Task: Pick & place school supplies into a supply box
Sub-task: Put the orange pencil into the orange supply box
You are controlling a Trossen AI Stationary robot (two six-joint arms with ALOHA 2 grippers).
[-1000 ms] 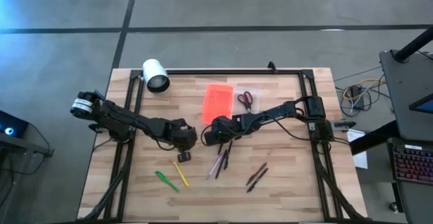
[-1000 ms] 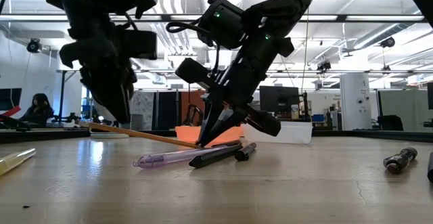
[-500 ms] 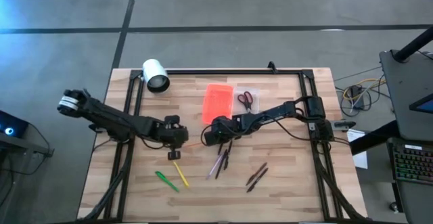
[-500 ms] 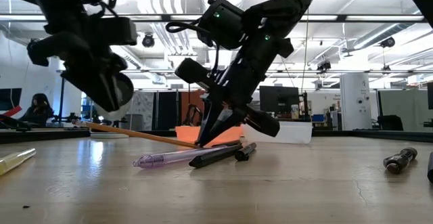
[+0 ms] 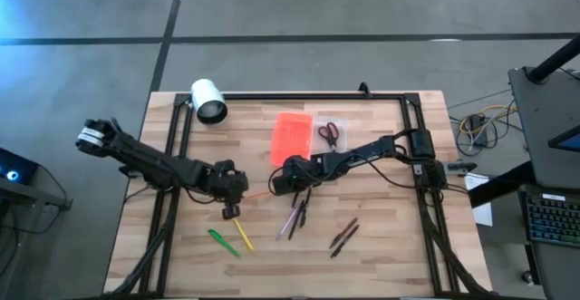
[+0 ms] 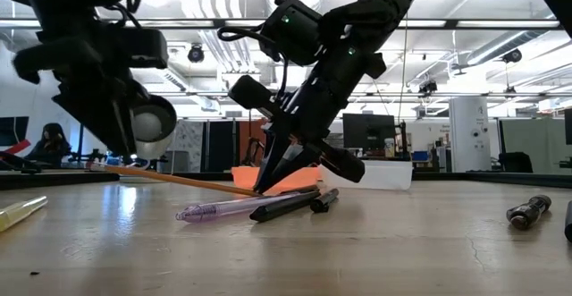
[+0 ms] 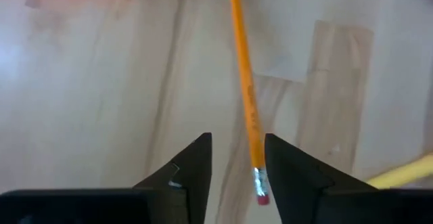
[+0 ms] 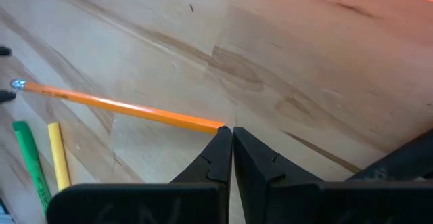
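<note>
An orange pencil (image 5: 258,194) runs between my two grippers. My right gripper (image 5: 275,189) is shut on its pointed end. In the low view the pencil (image 6: 179,178) slopes up to its eraser end at the left. My left gripper (image 7: 237,160) is open, with a finger on either side of the eraser end (image 7: 260,195); whether it touches the pencil, I cannot tell. The supply box with its orange lid (image 5: 292,137) lies just beyond the right gripper, and the red-handled scissors (image 5: 328,133) lie in its clear part. Purple and dark pens (image 5: 294,217) lie nearer the near edge. My right gripper pinches the orange pencil's pointed end (image 8: 215,124) between its two fingertips. The fingers (image 6: 268,166) slant down from above and from the table's right. The held end is down at the table top, and the eraser end (image 6: 94,164) stands raised above it.
A white cylinder (image 5: 209,101) lies at the far left corner. A green pen (image 5: 223,243) and a yellow pen (image 5: 243,235) lie near the near edge below the left gripper, and two dark pens (image 5: 344,236) lie to the right. Black frame rails border the table.
My left gripper has moved toward the table's left edge and has turned, so that it now stands at the pencil's eraser end instead of close beside the right gripper. The right gripper and the pencil have kept still.
</note>
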